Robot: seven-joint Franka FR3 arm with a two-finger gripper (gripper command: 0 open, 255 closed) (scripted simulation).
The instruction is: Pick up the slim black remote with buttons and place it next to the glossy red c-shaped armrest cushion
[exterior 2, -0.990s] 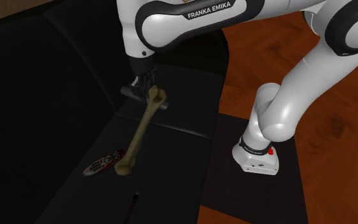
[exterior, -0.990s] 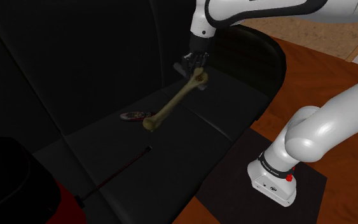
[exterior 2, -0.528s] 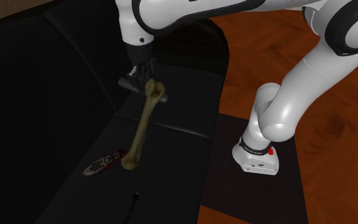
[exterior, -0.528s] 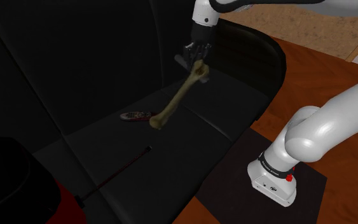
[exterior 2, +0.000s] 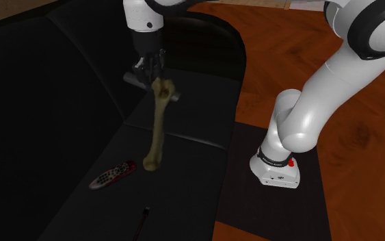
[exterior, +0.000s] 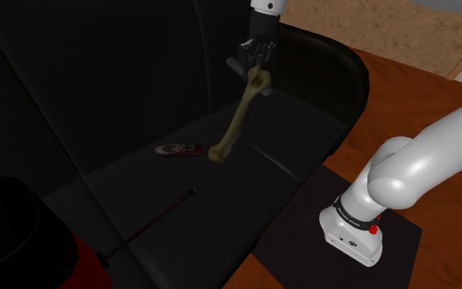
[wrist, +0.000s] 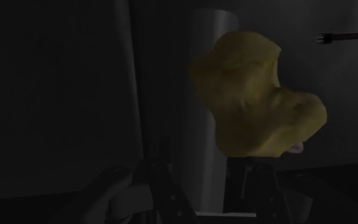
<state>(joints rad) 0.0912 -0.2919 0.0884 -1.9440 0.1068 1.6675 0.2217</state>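
Hanging from fingers clamped on a slim grey remote, long yellowish bone, slim buttoned remote flat on black sofa

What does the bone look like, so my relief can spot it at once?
On the black sofa, find the gripper holding a slim grey remote above the seat. The bone slants down from it, its lower end near a small red-and-grey remote. It alone is long, pale yellowish and knobbed at both ends, unlike the flat remotes.
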